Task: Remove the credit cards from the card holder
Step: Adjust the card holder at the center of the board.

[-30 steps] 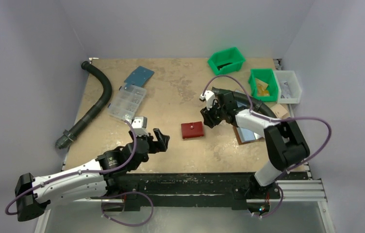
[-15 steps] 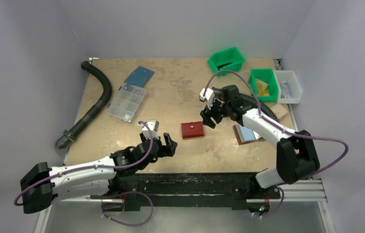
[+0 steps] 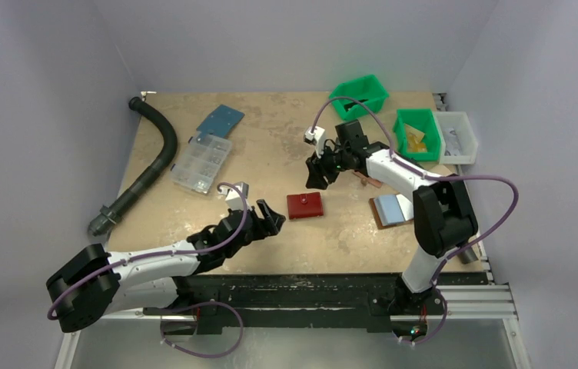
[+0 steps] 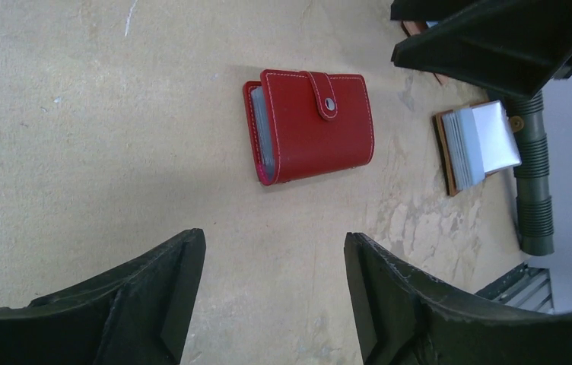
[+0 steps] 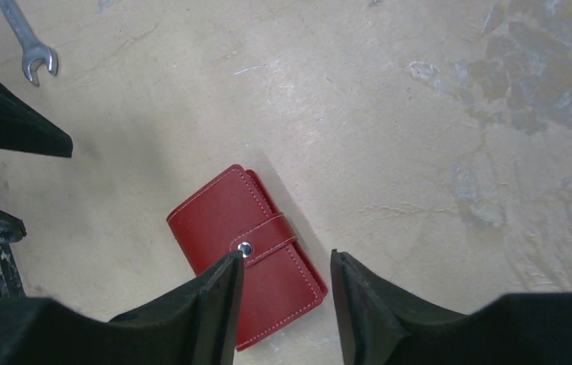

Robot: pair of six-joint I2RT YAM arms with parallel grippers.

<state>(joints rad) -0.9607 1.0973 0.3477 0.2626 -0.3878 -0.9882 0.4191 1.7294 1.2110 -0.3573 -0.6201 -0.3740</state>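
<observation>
The card holder is a dark red wallet lying shut on the table, its strap snapped over the front. Pale grey pocket edges show along its open side; the credit cards are hidden inside. My left gripper is open and empty, low over the table just left of the holder and pointing at it. My right gripper hangs open and empty above the holder's far side, with one fingertip over the snap in the right wrist view.
A brown folder with pale blue insides lies right of the holder. Two green bins and a white bin stand at the back right. A clear organiser box, blue plate and black hose are left. A wrench lies near.
The left arm has reached forward and right, closer to the holder. The right gripper has swung left and back, now above the holder's far edge. Nothing was grasped.
</observation>
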